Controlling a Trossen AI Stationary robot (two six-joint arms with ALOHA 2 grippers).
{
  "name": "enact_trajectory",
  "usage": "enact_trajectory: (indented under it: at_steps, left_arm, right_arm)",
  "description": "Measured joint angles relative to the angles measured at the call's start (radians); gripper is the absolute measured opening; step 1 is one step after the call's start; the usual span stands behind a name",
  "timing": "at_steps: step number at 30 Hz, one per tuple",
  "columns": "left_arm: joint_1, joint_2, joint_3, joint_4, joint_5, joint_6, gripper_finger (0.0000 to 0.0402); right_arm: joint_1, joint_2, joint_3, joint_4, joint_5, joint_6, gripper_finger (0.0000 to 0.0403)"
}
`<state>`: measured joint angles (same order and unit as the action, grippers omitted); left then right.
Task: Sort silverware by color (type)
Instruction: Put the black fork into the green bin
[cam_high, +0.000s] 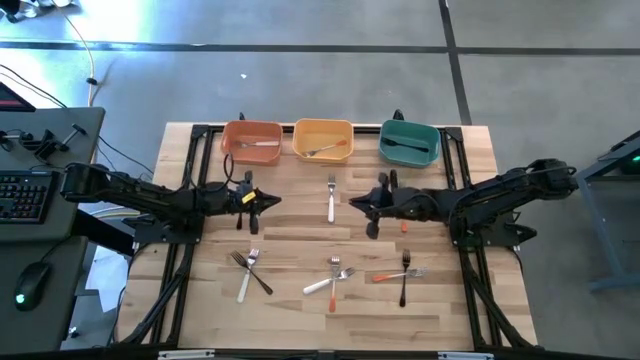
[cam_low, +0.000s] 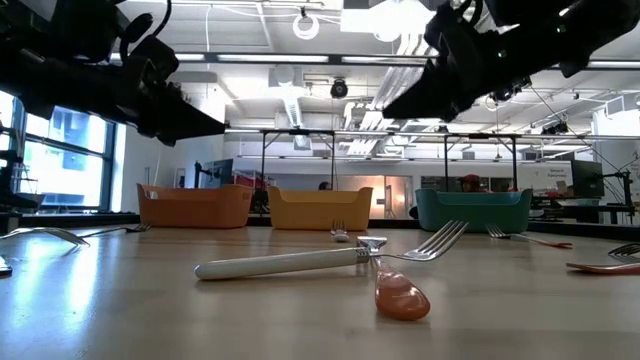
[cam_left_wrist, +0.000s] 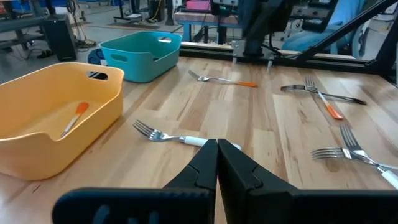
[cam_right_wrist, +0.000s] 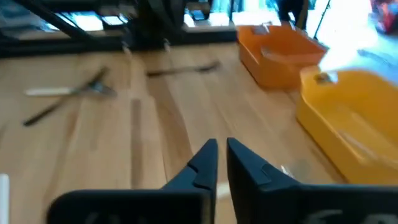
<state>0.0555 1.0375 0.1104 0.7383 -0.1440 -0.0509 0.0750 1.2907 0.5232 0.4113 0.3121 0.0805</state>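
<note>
My left gripper (cam_high: 268, 200) (cam_left_wrist: 217, 149) hovers shut over the table's middle left and holds nothing. My right gripper (cam_high: 355, 203) (cam_right_wrist: 221, 149) hovers opposite it, its fingers a narrow gap apart with nothing between them. Between the two lies a white-handled fork (cam_high: 331, 198) (cam_left_wrist: 180, 138), flat on the wood. An orange-handled fork (cam_high: 404, 225) lies under my right arm. Nearer the front edge lie three crossed pairs: white and black (cam_high: 250, 270), white and orange (cam_high: 330, 280) (cam_low: 320, 262), orange and black (cam_high: 403, 272).
Three bins stand along the far edge: orange (cam_high: 250, 128) with a white fork, yellow (cam_high: 322, 128) with an orange fork, teal (cam_high: 410, 130) with a black fork. A keyboard (cam_high: 25, 195) and a mouse (cam_high: 30, 285) sit left of the table.
</note>
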Motion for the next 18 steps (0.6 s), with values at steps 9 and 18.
enact_trajectory:
  at_steps: [9,18]
  left_arm:
    - [0.0,0.0,0.0,0.0,0.0,0.0,0.0001]
    - [0.0,0.0,0.0,0.0,0.0,0.0,0.0]
  right_arm:
    - [-0.003,0.0,0.0,-0.171,0.088,0.155,0.0113]
    - [-0.003,0.0,0.0,-0.237,0.09,0.21,0.0129]
